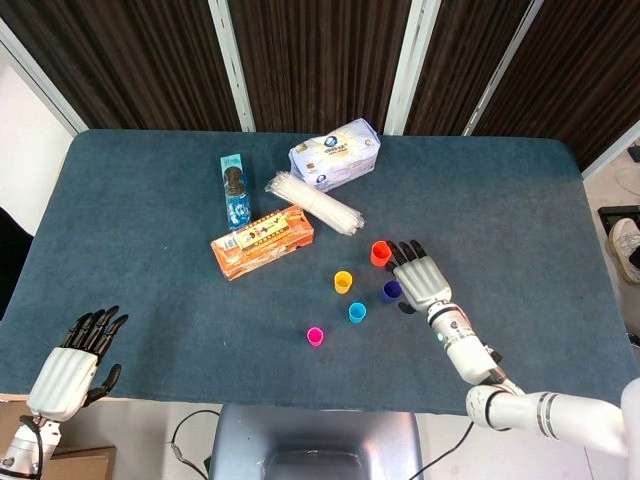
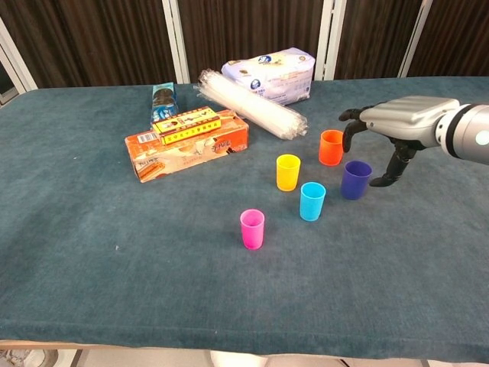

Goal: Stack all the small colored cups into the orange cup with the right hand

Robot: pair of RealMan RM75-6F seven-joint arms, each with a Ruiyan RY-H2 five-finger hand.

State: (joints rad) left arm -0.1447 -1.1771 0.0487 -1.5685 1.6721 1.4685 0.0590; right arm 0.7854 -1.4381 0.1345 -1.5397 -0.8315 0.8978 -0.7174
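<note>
Orange carton (image 2: 187, 145) print unreadable, right hand (image 2: 393, 122) spread by purple cup (image 2: 355, 180)

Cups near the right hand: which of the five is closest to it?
The purple cup, directly under the right hand, between its thumb and fingers. The orange cup is near the fingertips; the others stand further left.

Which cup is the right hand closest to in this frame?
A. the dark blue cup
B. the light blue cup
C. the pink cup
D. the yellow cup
A: the right hand hangs open just above and beside the dark blue cup, its thumb down by the cup's right side.
</note>
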